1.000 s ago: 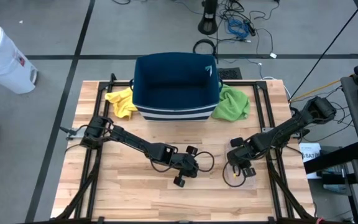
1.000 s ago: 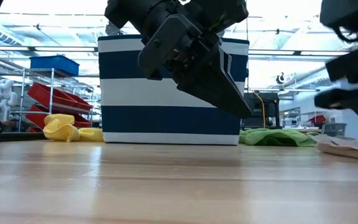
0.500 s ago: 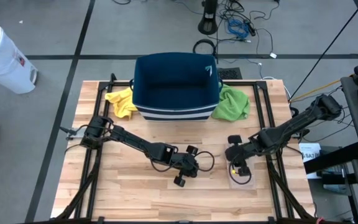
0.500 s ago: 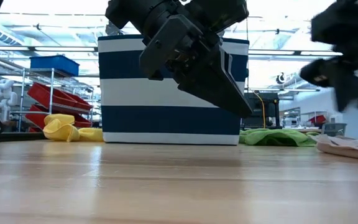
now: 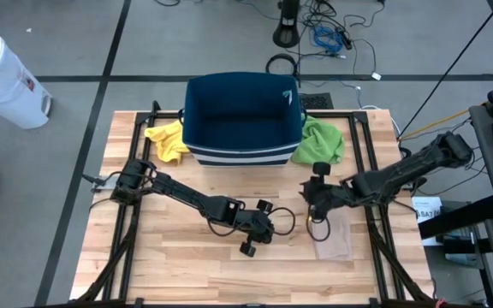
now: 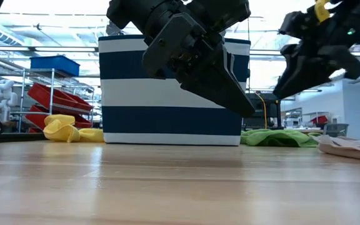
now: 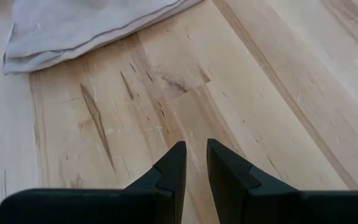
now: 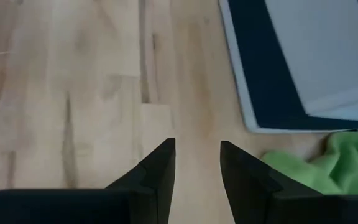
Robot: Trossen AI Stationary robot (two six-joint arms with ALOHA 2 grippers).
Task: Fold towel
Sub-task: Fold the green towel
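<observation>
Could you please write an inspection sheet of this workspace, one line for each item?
Surface: wooden table, bare in the front part.
Job's things: beige folded towel lies flat near the right arm; nothing holds it.
Clutter: navy striped bin at the back, yellow cloth on its left, green cloth on its right.
Grippers: left tool above bare wood at the centre, narrow gap, holding nothing; right tool open and empty, near the bin and green cloth.
Cables: loops hang at both wrists; loose floor cables behind the table.
Surroundings: white container on the floor, left.
</observation>
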